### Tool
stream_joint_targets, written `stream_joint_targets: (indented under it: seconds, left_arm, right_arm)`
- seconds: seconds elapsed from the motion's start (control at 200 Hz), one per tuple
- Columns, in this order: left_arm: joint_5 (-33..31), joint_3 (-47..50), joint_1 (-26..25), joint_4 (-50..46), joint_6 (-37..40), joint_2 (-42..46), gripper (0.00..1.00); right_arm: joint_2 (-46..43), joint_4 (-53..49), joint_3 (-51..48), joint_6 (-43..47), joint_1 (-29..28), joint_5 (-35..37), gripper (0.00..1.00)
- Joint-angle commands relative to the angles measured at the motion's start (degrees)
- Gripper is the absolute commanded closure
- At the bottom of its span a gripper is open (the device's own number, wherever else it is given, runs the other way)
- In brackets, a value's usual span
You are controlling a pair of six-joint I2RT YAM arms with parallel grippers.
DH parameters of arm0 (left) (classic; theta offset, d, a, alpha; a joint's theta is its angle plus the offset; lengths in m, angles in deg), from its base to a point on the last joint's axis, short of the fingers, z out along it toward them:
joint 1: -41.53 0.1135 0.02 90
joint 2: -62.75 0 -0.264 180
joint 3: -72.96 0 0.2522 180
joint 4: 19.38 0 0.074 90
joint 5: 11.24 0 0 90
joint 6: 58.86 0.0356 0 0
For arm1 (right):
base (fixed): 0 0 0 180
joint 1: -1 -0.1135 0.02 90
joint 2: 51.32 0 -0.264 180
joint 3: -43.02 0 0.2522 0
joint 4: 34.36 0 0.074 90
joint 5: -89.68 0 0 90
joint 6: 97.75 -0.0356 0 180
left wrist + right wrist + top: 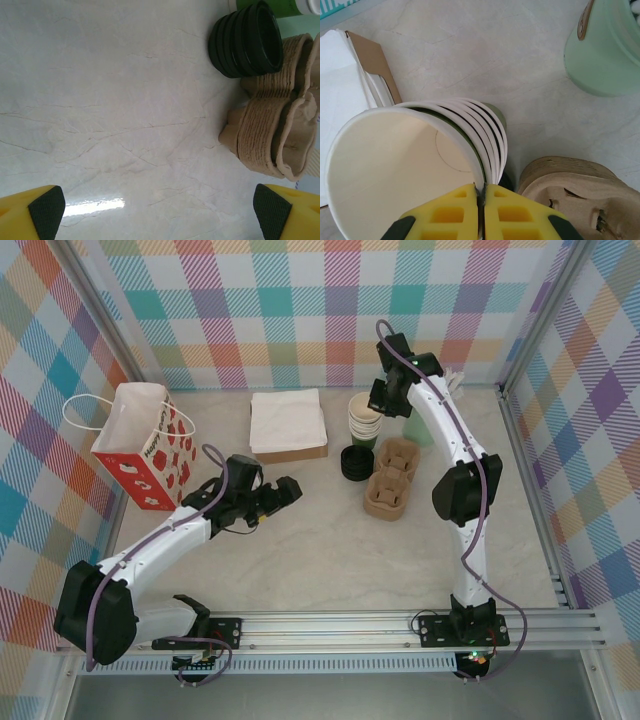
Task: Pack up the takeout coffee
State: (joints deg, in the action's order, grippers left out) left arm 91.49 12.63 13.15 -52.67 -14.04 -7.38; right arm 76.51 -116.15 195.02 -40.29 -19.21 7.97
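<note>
right hand point(483, 212): the yellow fingers are brought together and clamped on the rim of the top paper cup point(395, 165). The thin wall is pinched between them at the near edge of the cup's mouth.
left hand point(160, 215): the fingers are spread to full width, with the black pads point(47, 212) seen at the two lower corners of the left wrist view. Nothing is held or touched. The hand is poised over the bare, pale marbled bench point(110, 100), near the lids and the carrier.
top paper cup: round, open-mouthed and cream inside, with a circular base seam seen at the bottom. It is nested uppermost in the stack of green paper cups point(495, 132), at the back of the bench, between the napkins and the mint holder.
stack of green paper cups: white rolled rims are seen one behind another, with dark green wall showing between and below them.
black plastic lids point(245, 40): round and ridged, stacked together, set just beside the carrier and in front of the cups.
brown moulded pulp cup carrier point(270, 135): ribbed wells are seen and layered edges are shown. It is placed just in front of the stack of cups.
pale mint green holder point(602, 50): round-walled, set to the right of the cups and apart from them.
white paper napkins point(288, 418): a square pile laid on a brown card tray, left of the cups.
red-and-white paper gift bag point(145, 445): upright and open-topped, with white cord handles. It is placed at the left of the bench, well apart from the cups.
</note>
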Motion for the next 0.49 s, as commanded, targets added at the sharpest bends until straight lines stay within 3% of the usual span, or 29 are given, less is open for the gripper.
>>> stream_joint_targets:
  seconds: [0.0,0.49]
  left_arm:
    - [-1.0,-2.1,-0.4,-2.2,1.0,0.8,0.01]
    - [-2.9,-5.0,-0.4,-6.3,1.9,3.3,0.01]
  right_arm:
    - [-2.8,-0.7,1.8,-0.7,0.6,-1.7,0.92]
    - [-6.7,-3.7,8.5,0.8,1.6,-2.4,0.95]
